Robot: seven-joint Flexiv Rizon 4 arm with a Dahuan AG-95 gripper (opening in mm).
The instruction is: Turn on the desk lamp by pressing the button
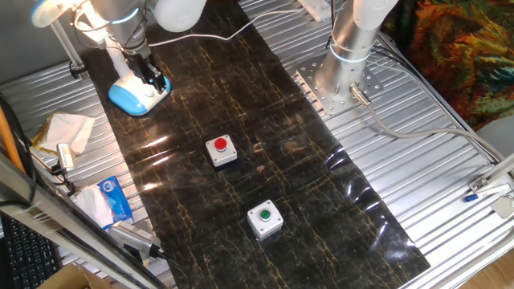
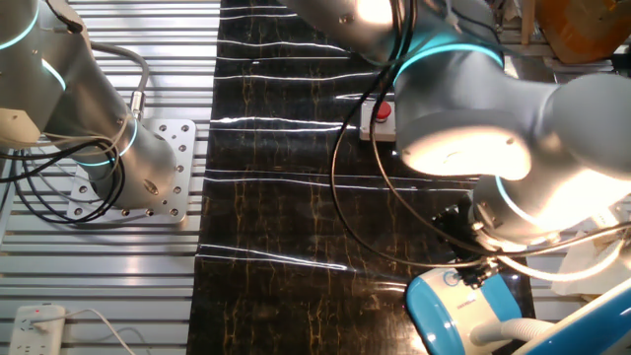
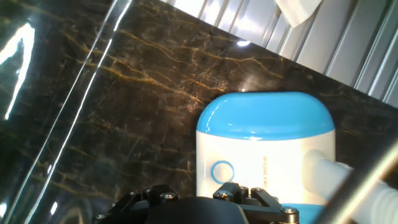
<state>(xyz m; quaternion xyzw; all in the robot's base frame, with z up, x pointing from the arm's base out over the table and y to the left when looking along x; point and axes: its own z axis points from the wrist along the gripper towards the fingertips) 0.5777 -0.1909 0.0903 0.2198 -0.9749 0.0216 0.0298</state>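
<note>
The arm reaches down steeply at the far left of the dark marble-patterned mat (image 1: 241, 120), its wrist bent so the gripper (image 1: 152, 79) points down at the base of the desk lamp (image 1: 138, 95). The lamp's blue-rimmed base sits at the mat's far left corner, with its white arm slanting up and away to the left, behind the robot's wrist.

In the hand view the lamp base (image 3: 264, 155) fills the right half, white top plate inside a light-blue rim, and the button (image 3: 222, 170) shows as a small ringed circle near the plate's near left corner, just beyond the dark gripper body at the bottom edge. The fingertips are hidden there, but one fixed view shows them over the lamp plate, the jaws about half open, though I cannot tell whether they touch the plate.

Nearer on the mat, well apart from the lamp, stand the red push button (image 1: 221, 149) and, nearer still, the green push button (image 1: 264, 218), each on a grey box.
</note>
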